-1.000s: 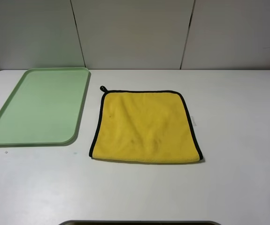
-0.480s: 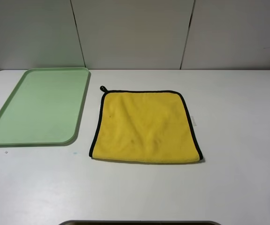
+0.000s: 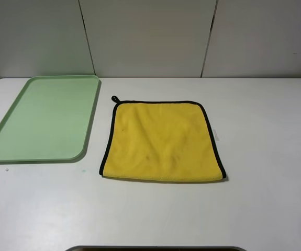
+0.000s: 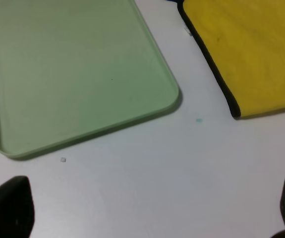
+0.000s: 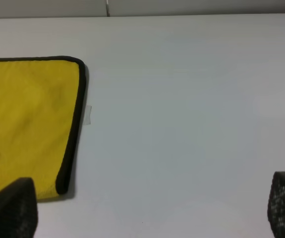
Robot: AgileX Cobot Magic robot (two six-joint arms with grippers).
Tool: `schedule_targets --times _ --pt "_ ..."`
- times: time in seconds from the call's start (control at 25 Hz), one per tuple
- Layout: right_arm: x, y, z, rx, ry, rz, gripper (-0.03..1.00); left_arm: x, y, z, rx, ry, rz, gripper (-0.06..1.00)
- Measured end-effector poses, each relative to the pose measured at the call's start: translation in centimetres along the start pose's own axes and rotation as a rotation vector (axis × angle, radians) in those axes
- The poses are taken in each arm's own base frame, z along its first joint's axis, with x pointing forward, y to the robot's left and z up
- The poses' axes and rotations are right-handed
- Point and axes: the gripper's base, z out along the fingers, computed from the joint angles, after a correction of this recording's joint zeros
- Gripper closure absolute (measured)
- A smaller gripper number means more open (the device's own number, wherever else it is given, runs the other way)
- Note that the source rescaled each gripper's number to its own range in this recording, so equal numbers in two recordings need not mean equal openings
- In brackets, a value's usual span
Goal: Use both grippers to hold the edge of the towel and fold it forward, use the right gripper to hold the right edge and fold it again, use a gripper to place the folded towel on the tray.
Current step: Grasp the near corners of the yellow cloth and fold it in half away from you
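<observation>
Both the left gripper [image 4: 149, 218] and right gripper [image 5: 147, 215] are hanging released; the towel [image 3: 160, 141] is lying flat beside the tray [image 3: 40, 120].

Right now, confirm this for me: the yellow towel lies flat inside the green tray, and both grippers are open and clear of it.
One thing is wrong: the towel lies flat on the table beside the tray, apart from it, not inside, as the exterior high view shows. The left gripper and right gripper are open and clear of it.
</observation>
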Motion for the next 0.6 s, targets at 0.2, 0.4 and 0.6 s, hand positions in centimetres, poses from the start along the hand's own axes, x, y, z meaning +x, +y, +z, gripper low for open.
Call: schedule_targets --times 0.2,0.4,0.6 --pt "0.00 0.00 0.00 0.000 0.000 0.000 -0.03 0.00 0.00 0.00 0.000 0.000 0.000 -0.05" --pt "0.00 0.00 0.00 0.000 0.000 0.000 -0.03 0.00 0.00 0.00 0.000 0.000 0.000 -0.05" --pt "0.00 0.00 0.00 0.000 0.000 0.000 -0.03 0.00 0.00 0.00 0.000 0.000 0.000 -0.05"
